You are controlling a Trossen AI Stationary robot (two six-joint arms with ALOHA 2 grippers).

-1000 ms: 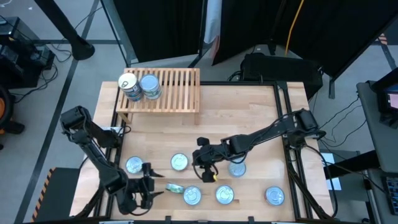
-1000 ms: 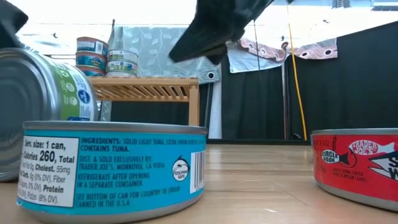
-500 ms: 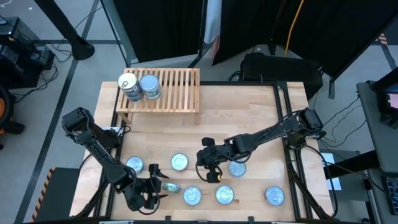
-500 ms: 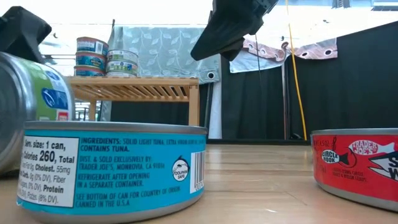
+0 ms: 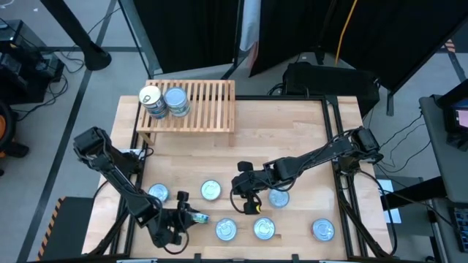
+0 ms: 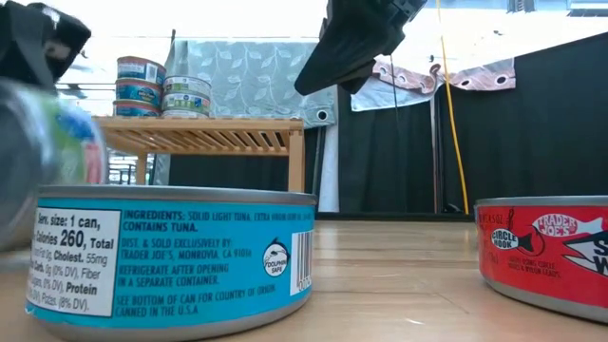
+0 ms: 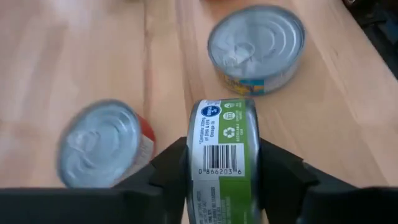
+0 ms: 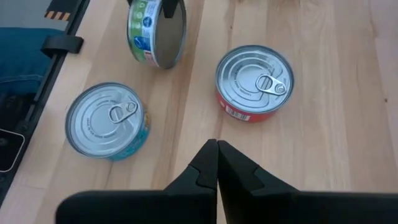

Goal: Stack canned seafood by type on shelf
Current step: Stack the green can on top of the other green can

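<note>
My left gripper [image 5: 187,218], near the table's front edge at the left, is shut on a green-labelled can [image 7: 222,134] that stands on its rim. My right gripper [image 5: 249,205] hovers shut over the middle of the table, touching nothing; below it in its wrist view lie a blue-sided can [image 8: 109,121] and a red-sided can [image 8: 255,81]. Several more cans lie flat on the tabletop [image 5: 210,191] [image 5: 264,229] [image 5: 322,230]. On the slatted wooden shelf [image 5: 208,102] at the far left stand two stacks of cans [image 5: 151,98] [image 5: 176,101]. My left gripper pinches the green-labelled can between its two fingers [image 7: 177,168], one on each flat face, with the labelled side wall [image 7: 219,124] facing the wrist camera. The fingers come slanting down from the table's left. Whether the rim still touches the table I cannot tell.
A red-sided can [image 7: 102,149] and a blue-and-yellow can [image 7: 256,46] lie flat close beyond the held can. Another can [image 5: 158,193] sits just behind the left arm. The right part of the shelf [image 5: 219,91] is bare slats.
My left gripper has moved toward the table's right along the near edge to the green-labelled can, rolled its wrist, and shut on the can's flat faces. The can has shifted a little and looks blurred in the low view.
</note>
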